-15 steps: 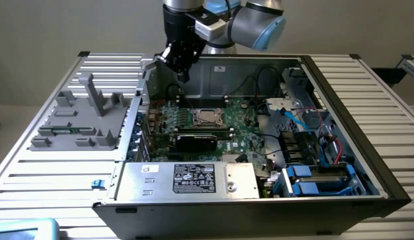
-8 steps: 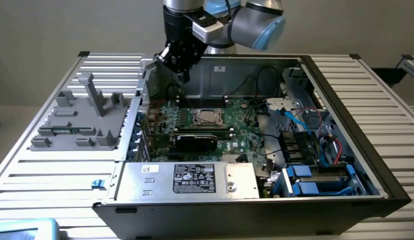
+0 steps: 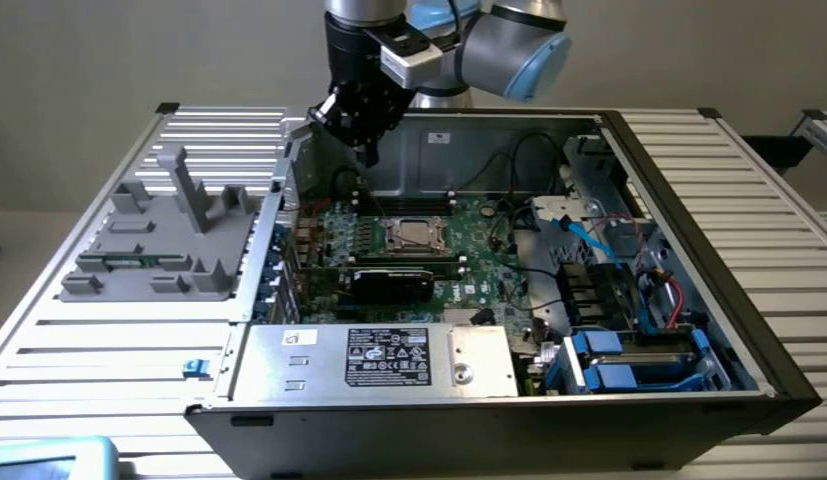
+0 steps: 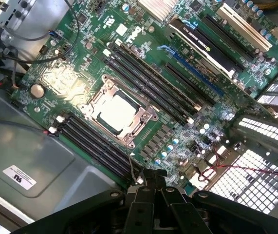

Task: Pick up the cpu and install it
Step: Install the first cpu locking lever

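- Gripper (image 3: 366,152): black, angular, tapering to a narrow tip. It hangs above the rear edge of the open computer case (image 3: 680,200), clear of the board. In the wrist view the jaws are pressed together with nothing between them.
- Cpu (image 3: 416,234): flat square with a dull silver metal top. It lies level inside the socket frame (image 4: 96,100), a bright steel bracket on the green motherboard (image 4: 61,78).
- Memory slots (image 4: 153,78): long black ridged channels flanking the socket on both sides.
- Graphics card (image 3: 393,280): black rectangular shroud, just beside the socket.
- Power supply (image 3: 373,360): grey sheet-metal box with a printed label.
- Grey moulded fixture (image 3: 160,240): stands on the slatted table (image 3: 773,230), at the exterior view's left.
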`<state>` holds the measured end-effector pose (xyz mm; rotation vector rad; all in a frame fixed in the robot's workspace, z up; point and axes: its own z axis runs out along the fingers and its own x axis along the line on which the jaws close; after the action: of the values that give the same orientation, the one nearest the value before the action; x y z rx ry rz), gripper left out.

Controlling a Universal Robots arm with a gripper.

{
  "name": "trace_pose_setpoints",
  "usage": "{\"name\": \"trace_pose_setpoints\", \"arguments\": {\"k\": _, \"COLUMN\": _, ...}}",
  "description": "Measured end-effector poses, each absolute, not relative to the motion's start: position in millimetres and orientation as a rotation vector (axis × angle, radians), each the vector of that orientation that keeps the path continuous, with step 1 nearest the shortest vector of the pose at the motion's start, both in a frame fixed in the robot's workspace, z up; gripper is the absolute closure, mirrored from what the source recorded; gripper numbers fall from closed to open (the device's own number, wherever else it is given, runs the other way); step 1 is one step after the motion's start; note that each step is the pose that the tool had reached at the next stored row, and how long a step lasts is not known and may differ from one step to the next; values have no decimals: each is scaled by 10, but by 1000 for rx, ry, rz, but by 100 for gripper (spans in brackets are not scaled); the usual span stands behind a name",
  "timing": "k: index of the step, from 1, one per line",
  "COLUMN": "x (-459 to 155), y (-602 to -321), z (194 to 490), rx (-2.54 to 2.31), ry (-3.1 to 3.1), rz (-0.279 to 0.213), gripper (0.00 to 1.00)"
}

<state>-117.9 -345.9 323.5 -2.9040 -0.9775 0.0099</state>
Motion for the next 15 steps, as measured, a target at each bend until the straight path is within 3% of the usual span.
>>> {"name": "trace_pose_setpoints", "arguments": {"k": 15, "x": -1234, "y": -3459, "z": 3133, "rx": -2904, "ry": -883, "rz": 21, "gripper": 89}}
